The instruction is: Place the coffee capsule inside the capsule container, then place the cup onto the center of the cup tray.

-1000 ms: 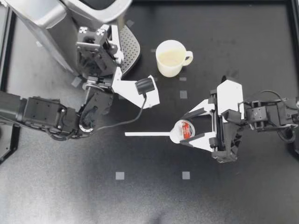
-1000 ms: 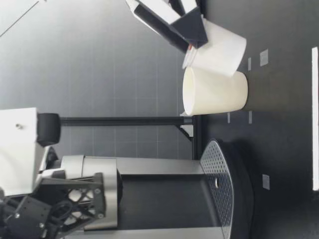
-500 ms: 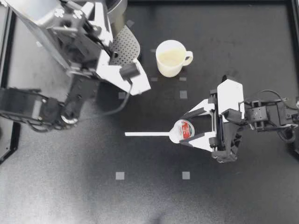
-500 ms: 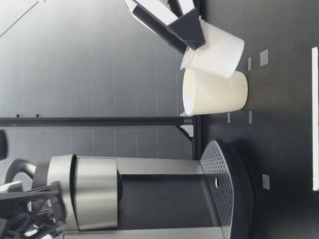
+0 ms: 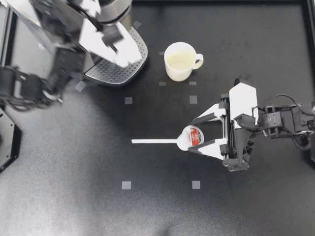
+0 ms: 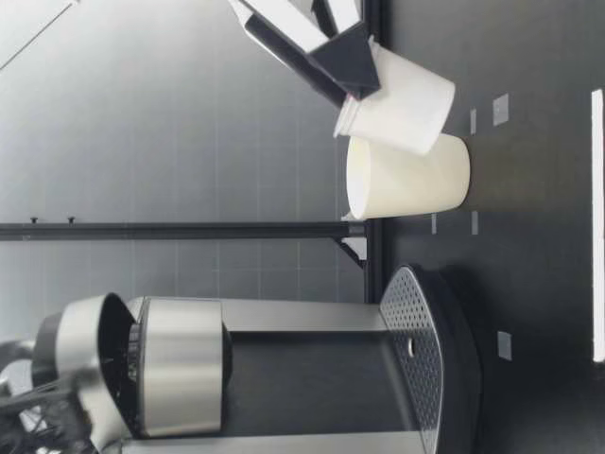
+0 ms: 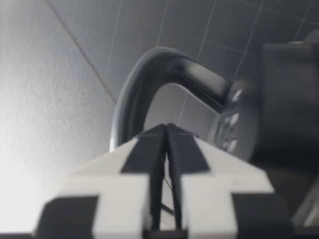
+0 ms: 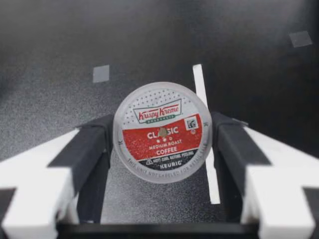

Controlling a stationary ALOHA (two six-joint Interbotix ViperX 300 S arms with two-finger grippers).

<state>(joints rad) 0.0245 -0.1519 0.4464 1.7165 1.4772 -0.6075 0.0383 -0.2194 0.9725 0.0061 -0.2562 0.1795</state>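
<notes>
Right claw: grips coffee pod off the table, well apart from coffee machine. Cup: sits on table beside drip tray, not on it. Seemingly neither step done.

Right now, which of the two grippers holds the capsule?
The right gripper: it clamps the capsule from both sides. The left gripper, by the machine, is shut and empty.

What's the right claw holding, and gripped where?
The right claw holds the coffee capsule by its side wall, one finger on either side just under the foil-lid rim.
</notes>
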